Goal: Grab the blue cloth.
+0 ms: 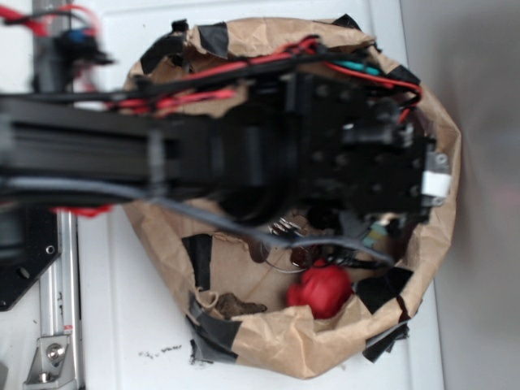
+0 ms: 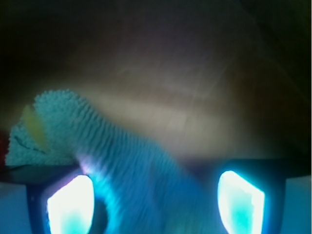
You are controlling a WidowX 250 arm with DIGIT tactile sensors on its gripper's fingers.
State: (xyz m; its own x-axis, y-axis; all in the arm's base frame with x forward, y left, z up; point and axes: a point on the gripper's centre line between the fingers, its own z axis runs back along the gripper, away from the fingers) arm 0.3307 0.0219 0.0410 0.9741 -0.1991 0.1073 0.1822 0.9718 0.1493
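Note:
In the wrist view the blue cloth [image 2: 112, 146], a teal terry rag, runs from the upper left down between my fingers. A yellowish stain marks its far left end. My gripper [image 2: 156, 200] is open, and its two pads glow bright at either side of the cloth. The left pad [image 2: 70, 207] lies close against the cloth. A dark gap separates the cloth from the right pad [image 2: 241, 204]. In the exterior view the black arm [image 1: 325, 154] hangs over the brown paper bag [image 1: 276, 333], hiding the fingers and most of the cloth.
The bag's crumpled rim is patched with black tape [image 1: 199, 260]. Inside it lie a small red wad [image 1: 321, 288] and a brown crumpled thing [image 1: 284, 234]. Red and black cables [image 1: 203, 77] run along the arm. A metal rail [image 1: 57, 325] stands at the left.

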